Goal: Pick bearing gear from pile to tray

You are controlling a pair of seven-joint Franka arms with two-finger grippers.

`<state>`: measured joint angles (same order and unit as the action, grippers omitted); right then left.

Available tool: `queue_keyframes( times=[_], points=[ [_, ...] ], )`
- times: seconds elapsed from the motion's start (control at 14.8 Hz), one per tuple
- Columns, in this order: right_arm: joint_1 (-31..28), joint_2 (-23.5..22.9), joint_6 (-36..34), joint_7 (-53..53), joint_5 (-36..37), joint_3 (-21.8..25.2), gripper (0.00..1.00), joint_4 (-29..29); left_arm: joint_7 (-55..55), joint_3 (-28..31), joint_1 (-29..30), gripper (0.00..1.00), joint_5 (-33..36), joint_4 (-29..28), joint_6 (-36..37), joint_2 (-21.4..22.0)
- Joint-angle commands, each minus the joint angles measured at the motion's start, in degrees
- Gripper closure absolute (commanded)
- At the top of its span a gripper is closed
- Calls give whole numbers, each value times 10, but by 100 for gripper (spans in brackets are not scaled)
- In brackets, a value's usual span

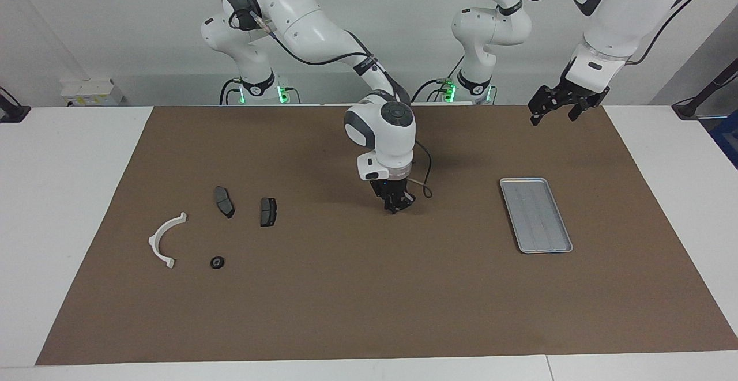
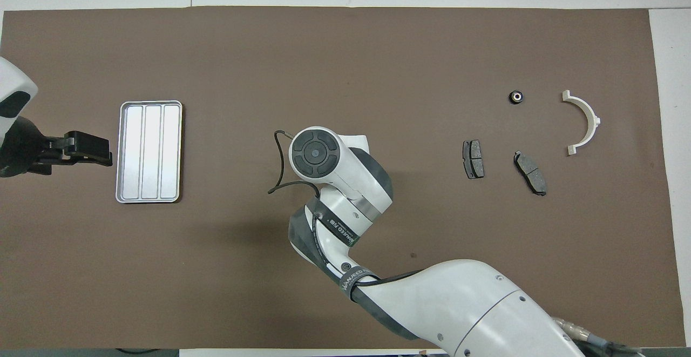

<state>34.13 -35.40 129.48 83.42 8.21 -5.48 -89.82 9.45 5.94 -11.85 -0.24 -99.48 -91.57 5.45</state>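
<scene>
The right gripper (image 1: 394, 207) hangs over the bare mat between the pile and the empty tray (image 1: 536, 215), maybe carrying something, but I cannot tell, while one small black round part (image 1: 217, 263) lies beside the white bracket (image 1: 166, 240) and the left gripper (image 1: 558, 106), fingers spread, waits.

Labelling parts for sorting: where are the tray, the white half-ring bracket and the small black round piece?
tray (image 1: 535, 215): facing view, ridged floor.
white half-ring bracket (image 1: 159, 236): facing view, mid-arc.
small black round piece (image 2: 516, 96): overhead view, centre.
</scene>
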Motion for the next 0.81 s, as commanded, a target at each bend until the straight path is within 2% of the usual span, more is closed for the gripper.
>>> queue_keyframes(
  times=[0.0,0.14,0.27,0.47,0.54,0.75],
  points=[
    [-6,5,-56,7,9,-2,0,30,4,3,-9,0,1,-28,-19,19],
    [-9,6,-82,3,4,-1,0,55,4,3,-12,0,1,-34,-19,23],
    [-47,10,-113,-4,6,-4,0,84,13,2,-19,0,1,-41,-38,24],
    [-92,49,-149,-133,-15,-6,0,84,108,2,-83,0,1,-84,-103,26],
    [-119,59,-172,-178,-31,-6,0,86,140,1,-104,0,2,-86,-112,17],
    [-187,73,-206,-286,-44,-5,0,84,269,1,-184,0,4,-83,-175,-45]
  ],
)
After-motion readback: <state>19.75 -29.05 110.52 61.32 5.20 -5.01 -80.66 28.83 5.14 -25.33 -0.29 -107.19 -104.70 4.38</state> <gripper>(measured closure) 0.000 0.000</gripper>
